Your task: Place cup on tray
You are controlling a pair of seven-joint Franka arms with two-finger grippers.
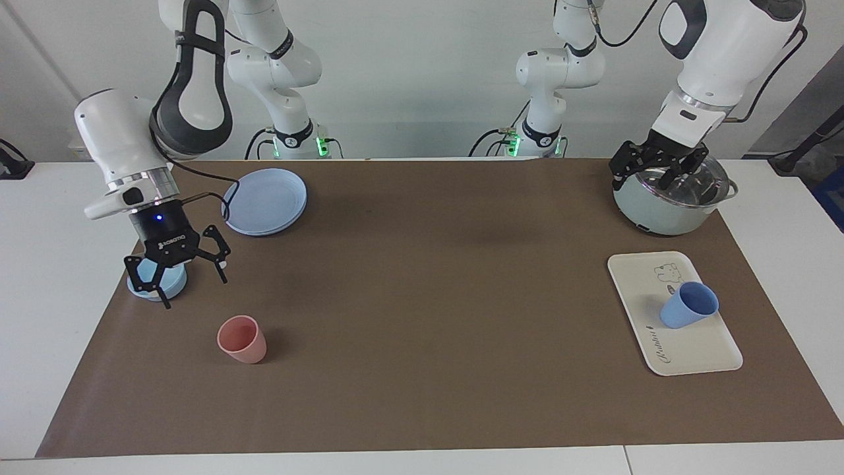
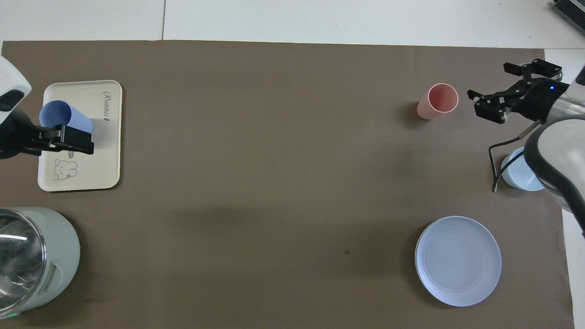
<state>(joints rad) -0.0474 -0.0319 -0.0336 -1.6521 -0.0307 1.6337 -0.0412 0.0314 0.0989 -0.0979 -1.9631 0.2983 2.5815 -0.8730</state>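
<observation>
Cup on tray; one each

Periwinkle-blue cup, tapered, no handle, standing upright on tray, mouth up, empty inside. Sits near the middle of the tray, just beside the animal print. Cream-white rectangular tray, rounded corners, dark script lettering, flat on brown mat at left arm's end.
</observation>
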